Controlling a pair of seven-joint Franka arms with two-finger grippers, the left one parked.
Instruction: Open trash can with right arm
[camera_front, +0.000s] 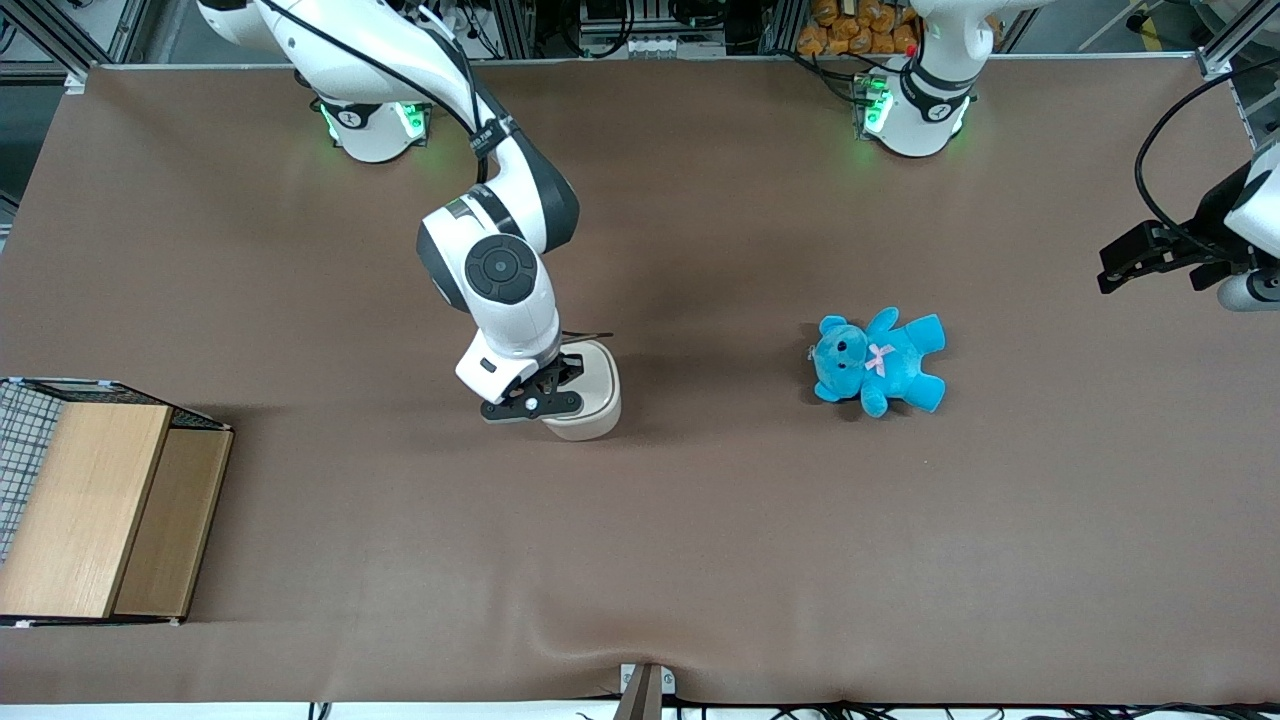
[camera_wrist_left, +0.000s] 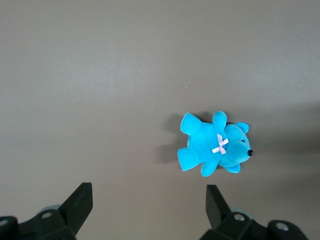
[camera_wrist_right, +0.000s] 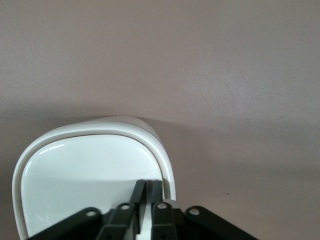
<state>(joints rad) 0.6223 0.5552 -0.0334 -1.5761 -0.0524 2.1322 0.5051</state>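
Though lid-side, hand (camera_wrist_right: 148, 192) hides trash can (camera_front: 598, 392).

A brown desk (camera_front: 700, 560) carries three things. The cream-white trash can (camera_front: 592, 392) stands near its middle, lid flat and shut. The right arm's pincer (camera_front: 545, 385) hangs right over the can's lid, fingers (camera_wrist_right: 139, 196) drawn nearly together at the lid's edge. A blue teddy bear (camera_front: 880, 362) lies well apart from the can, toward the parked arm's end. A wooden box (camera_front: 95, 510) sits at the working arm's end, nearer the front camera.
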